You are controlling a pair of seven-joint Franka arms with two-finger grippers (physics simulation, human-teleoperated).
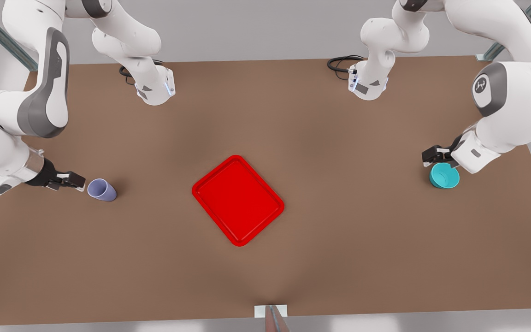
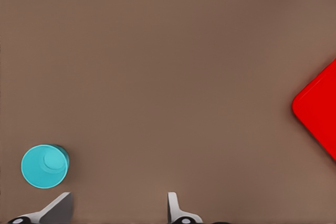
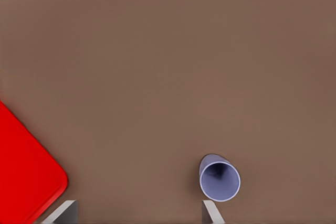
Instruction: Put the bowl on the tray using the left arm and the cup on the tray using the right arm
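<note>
- The right gripper (image 1: pixel 77 181) hovered at the front view's left, fingers spread, just beside the lavender cup (image 1: pixel 102 190) on the desk (image 1: pixel 339 253).
- The red tray (image 1: pixel 238 199) lay mid-desk, bare.
- The left gripper (image 1: pixel 433 157), fingers apart, hung over the teal bowl (image 1: pixel 444 176) at the right.
</note>
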